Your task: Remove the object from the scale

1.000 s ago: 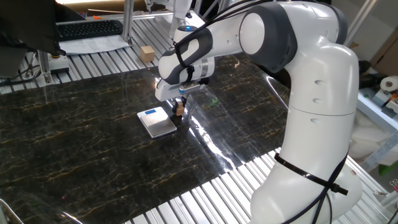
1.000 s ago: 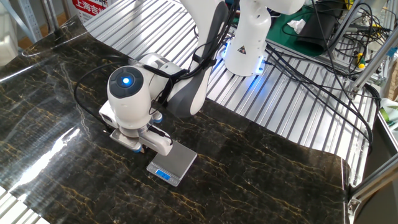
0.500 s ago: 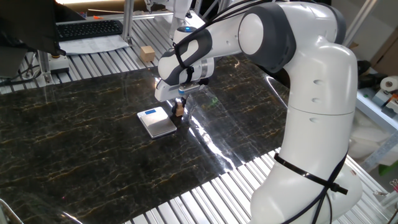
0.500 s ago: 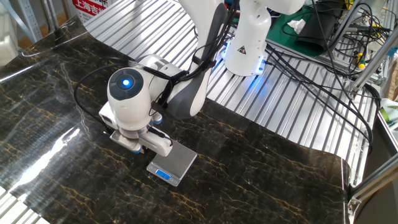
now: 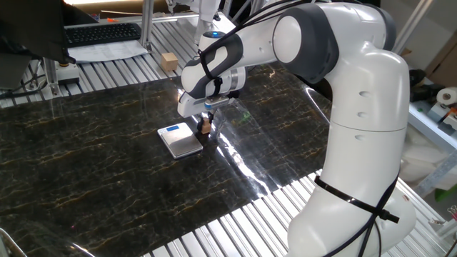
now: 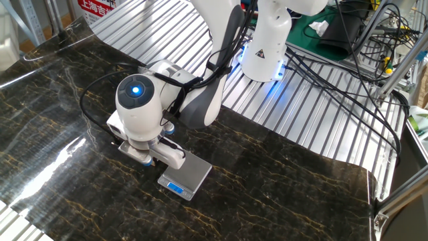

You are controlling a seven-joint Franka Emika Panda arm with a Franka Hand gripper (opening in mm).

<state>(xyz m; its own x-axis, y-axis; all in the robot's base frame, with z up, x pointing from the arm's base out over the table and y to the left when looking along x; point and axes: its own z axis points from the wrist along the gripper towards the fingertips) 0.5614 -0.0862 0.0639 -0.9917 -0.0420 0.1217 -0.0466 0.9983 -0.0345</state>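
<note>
The scale (image 5: 179, 139) is a small silvery square with a blue display strip, lying on the dark marbled mat; it also shows in the other fixed view (image 6: 185, 175). Its platform is bare. My gripper (image 5: 205, 128) hangs just off the scale's right edge, low over the mat, shut on the tiny tan-brown block (image 5: 205, 128). In the other fixed view the gripper body (image 6: 150, 152) hides most of the block.
A larger light-tan cube (image 5: 169, 62) stands at the back on the slatted metal table. A keyboard (image 5: 100, 33) and papers lie at the far left. In the other fixed view the arm's base (image 6: 264, 47) and several cables (image 6: 348, 80) are behind the mat.
</note>
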